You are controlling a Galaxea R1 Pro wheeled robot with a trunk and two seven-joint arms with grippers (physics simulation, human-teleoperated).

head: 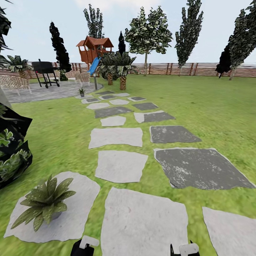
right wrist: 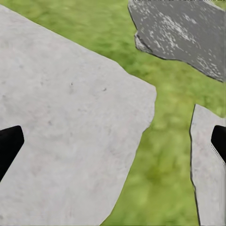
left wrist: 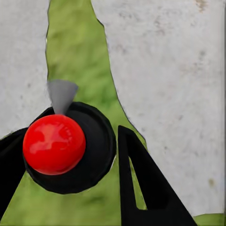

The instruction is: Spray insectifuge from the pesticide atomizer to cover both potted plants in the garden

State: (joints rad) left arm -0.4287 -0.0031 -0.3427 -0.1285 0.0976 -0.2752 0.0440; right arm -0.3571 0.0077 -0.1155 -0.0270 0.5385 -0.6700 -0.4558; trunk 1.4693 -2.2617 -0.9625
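Observation:
One potted plant (head: 44, 203), a rosette of pointed speckled leaves in a grey pot, stands on a pale stepping stone (head: 76, 209) near my front left. A second small potted plant (head: 81, 91) sits far ahead by the patio edge. My left gripper (head: 85, 247) (left wrist: 70, 136) is low at the frame's bottom edge. It is shut on the pesticide atomizer (left wrist: 66, 146), seen end-on in the left wrist view as a dark round body with a red knob and a grey nozzle. My right gripper (head: 183, 249) (right wrist: 113, 146) hangs open over stone and grass, nothing between its fingers.
A big black-backed leafy bush (head: 12, 149) crowds the left side. Stepping stones (head: 121, 165) lead ahead across the lawn to a round grey patio (head: 46, 93) with a black grill (head: 45, 71). Palms (head: 122, 71), a wooden playhouse (head: 94, 48) and a slatted fence (head: 199, 69) stand beyond.

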